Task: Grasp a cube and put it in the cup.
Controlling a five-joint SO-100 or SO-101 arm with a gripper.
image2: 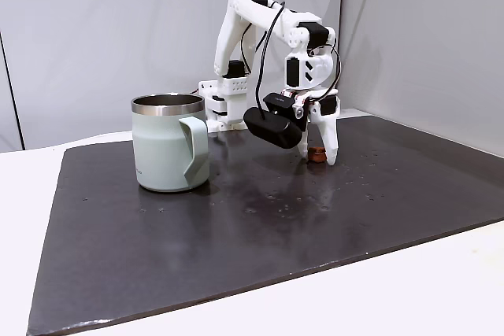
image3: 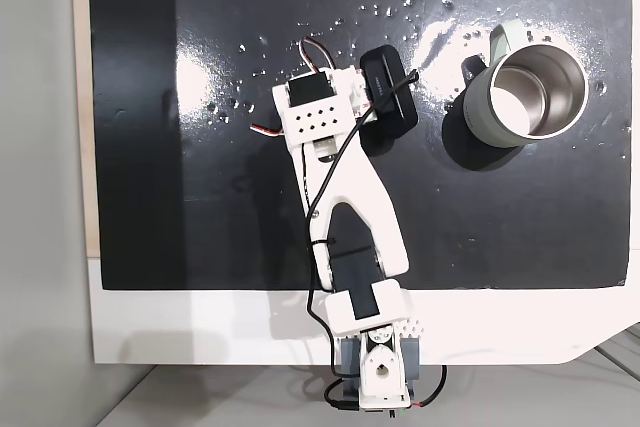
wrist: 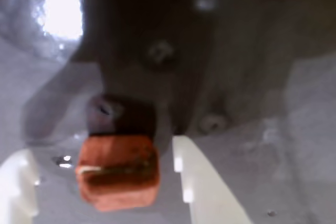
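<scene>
Reddish-brown cube [wrist: 118, 171] lies between the open pincer [wrist: 105, 182]; no readable writing.

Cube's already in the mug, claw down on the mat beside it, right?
Not in the mug. The cube sits on the dark mat between the fingers of the open claw, as the wrist view shows. In a fixed view from above the mug looks empty. The claw is down on the mat.

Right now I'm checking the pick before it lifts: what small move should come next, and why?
Probably close the fingers. In the wrist view the cube sits on the mat between them, gaps showing on both sides, so it isn't gripped yet. The cup stands apart.
</scene>
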